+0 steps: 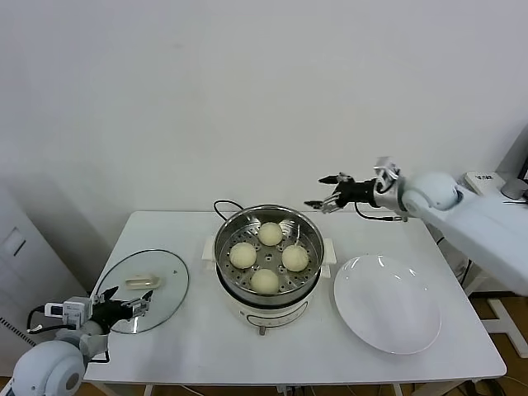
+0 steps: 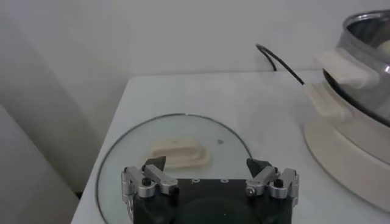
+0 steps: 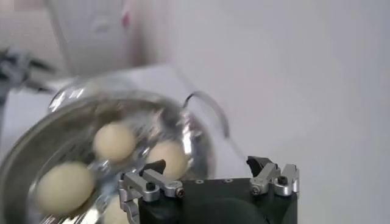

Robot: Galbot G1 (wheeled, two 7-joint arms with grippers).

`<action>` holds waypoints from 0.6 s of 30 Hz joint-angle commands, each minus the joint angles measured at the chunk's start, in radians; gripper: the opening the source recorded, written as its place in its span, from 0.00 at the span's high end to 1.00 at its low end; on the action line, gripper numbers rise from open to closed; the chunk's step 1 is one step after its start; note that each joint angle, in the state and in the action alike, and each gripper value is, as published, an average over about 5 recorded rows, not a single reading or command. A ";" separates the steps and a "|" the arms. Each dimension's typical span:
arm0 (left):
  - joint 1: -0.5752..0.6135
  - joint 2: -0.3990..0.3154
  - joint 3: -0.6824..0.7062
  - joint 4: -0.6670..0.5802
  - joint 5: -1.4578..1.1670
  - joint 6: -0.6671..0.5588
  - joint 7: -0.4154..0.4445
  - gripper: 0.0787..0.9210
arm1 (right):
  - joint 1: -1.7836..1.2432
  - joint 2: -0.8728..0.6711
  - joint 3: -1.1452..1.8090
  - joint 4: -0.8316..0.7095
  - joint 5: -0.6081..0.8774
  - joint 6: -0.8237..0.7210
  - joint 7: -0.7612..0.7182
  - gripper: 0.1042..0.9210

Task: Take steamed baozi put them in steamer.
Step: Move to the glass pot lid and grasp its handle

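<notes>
A white surface point(image 1: 181, 346) stands against a plain wall; at its middle sits the steamer point(image 1: 269, 262), a shiny steel pot on a white electric base with side handles, a black cord point(image 1: 224, 206) looping away behind it. All four steamed baozi point(image 1: 270, 233) lie inside on the perforated tray, one far, one left, one right, one near, set apart from one another so that steam can pass between them; none remains outside, so the loading looks finished.

To the right of the steamer lies a large white plate point(image 1: 388, 304), bare, most likely where the buns came from. To the left, flat on the surface, lies a round glass lid point(image 1: 147, 290) with a pale handle point(image 2: 180, 153) at its centre, put aside so that the pot stays open from above.

The right gripper point(image 1: 328, 191) hangs in the air beyond the far right edge of the steamer, above it and clear of its rim; its fingers point(image 3: 152, 172) are spread wide and hold nothing. The left gripper point(image 1: 124, 301) waits low at the near left corner, at the near edge of the lid, its fingers point(image 2: 154, 169) also spread and empty; it does not touch the glass.
</notes>
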 commanded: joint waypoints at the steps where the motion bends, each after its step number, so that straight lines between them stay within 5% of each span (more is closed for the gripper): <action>1: 0.014 -0.001 0.003 0.036 0.377 -0.141 0.080 0.12 | -0.704 0.066 0.791 0.079 -0.128 0.186 0.248 0.12; 18: 0.101 -0.023 0.007 0.277 1.259 -0.553 0.159 0.12 | -1.123 0.471 1.238 0.196 -0.425 0.158 0.273 0.12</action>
